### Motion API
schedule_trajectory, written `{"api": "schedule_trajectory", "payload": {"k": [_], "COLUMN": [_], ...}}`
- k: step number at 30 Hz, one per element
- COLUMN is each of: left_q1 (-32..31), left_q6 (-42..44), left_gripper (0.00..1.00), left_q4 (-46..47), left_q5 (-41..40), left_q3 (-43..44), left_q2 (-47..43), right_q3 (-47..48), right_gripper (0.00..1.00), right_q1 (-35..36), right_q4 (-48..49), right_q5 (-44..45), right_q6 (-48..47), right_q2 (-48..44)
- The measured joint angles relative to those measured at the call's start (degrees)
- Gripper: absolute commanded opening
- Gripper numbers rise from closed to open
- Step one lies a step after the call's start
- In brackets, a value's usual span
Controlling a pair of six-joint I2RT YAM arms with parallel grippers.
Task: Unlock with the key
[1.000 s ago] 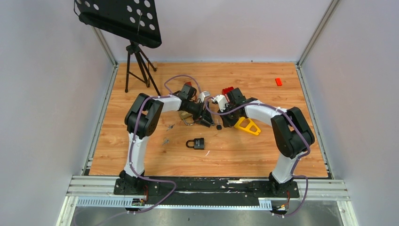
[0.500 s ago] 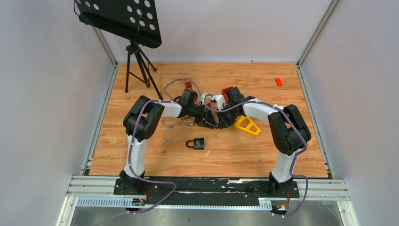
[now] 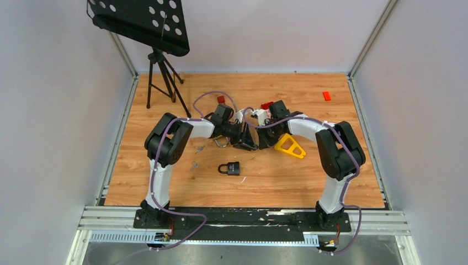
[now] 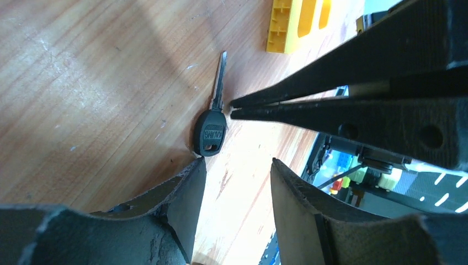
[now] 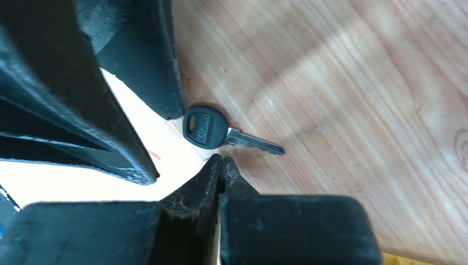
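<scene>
The silver key with a black plastic head (image 4: 210, 131) lay flat on the wooden worktop (image 4: 83, 72). The left claw (image 4: 237, 165) stood partly open and empty, one finger just beside the key's head. The right claw (image 5: 222, 161) was pressed shut on nothing, its tips beside the key. The black padlock (image 3: 232, 168) sat apart.
</scene>
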Motion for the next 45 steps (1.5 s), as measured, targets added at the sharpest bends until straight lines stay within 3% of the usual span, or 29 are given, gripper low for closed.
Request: {"api": "schedule_trajectory", "payload": {"k": [23, 45], "left_q1": [0.83, 1.51], "left_q6": [2.91, -1.81], "left_gripper": [0.59, 0.54], "left_q4": [-2.89, 6.38], "left_q5": [-6.03, -0.66], "left_q3": [2.54, -0.13], "left_q2": [-0.9, 1.25], "right_q3": [1.27, 4.26], "right_gripper": [0.0, 0.0], "right_q1": [-0.55, 0.11], "right_q4": [-0.2, -0.33], "right_q5": [-0.55, -2.78], "right_q6": [0.52, 4.61], "right_q2": [1.14, 4.13]}}
